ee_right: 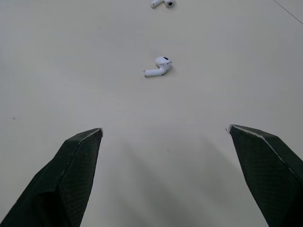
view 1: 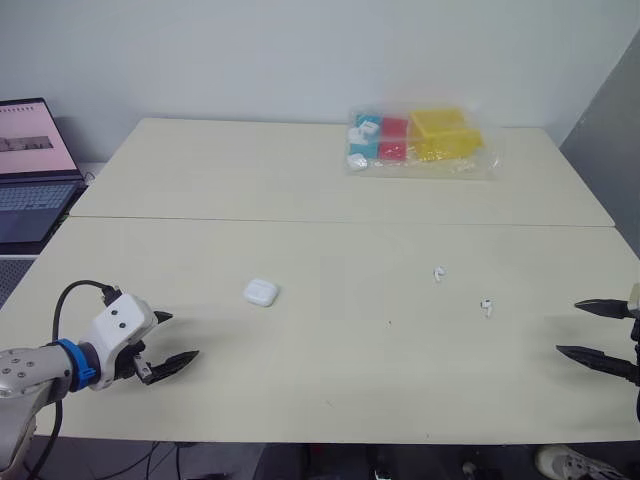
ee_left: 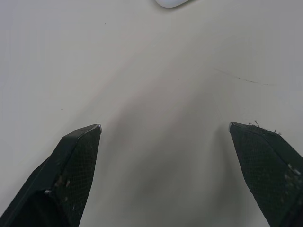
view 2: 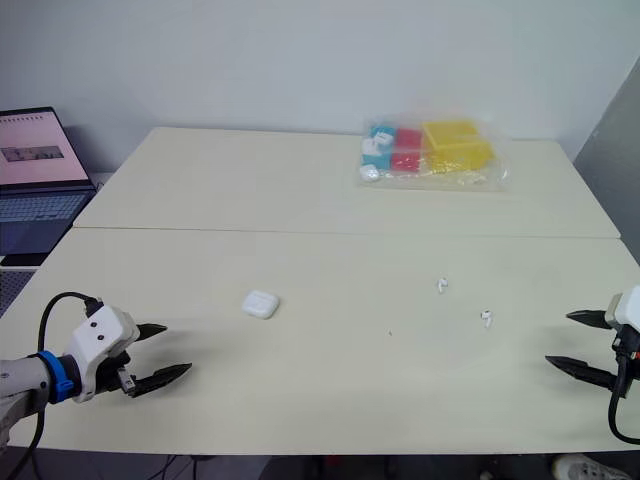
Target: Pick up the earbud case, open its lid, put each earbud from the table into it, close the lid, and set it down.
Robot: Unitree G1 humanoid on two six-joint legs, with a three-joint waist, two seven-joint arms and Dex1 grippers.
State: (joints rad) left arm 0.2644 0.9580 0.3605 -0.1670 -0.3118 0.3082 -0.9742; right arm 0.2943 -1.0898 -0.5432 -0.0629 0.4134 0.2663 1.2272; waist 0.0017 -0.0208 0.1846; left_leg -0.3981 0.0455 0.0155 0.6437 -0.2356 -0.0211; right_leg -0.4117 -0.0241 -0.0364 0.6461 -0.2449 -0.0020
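Right now both grippers sit low over the table [view 1: 300, 180] with nothing in them. The left gripper [view 1: 183, 336] is at the near left, its two black fingers spread wide. The right gripper [view 1: 568, 327] is at the near right, its fingers just as far apart, and most of its body is cut off by the edge of the head view.

The earbud case [view 1: 260, 292] lies flat on the table ahead of the left gripper and toward the middle, clear of the fingers. It looks closed, though the lid seam is too small to make out. In the left wrist view a sliver of its rounded white edge shows, with the rest cut off by the frame.

Well to the right of the case lie two earbuds, near each other but not touching. They are the farther earbud [view 1: 438, 273] and the nearer earbud [view 1: 486, 307], the second being closer to the right gripper. From the head they are tiny white specks, and how they lie is hard to tell. The right wrist view shows the nearer one on its side, with bud and stem both plain, while the farther one is clipped by the frame edge.

At the far side of the table a clear bag [view 1: 415, 140] holds yellow, red, blue and white pieces, their shapes blurred through the plastic. Beyond the table's left edge an open laptop [view 1: 30, 170] is partly cut off.
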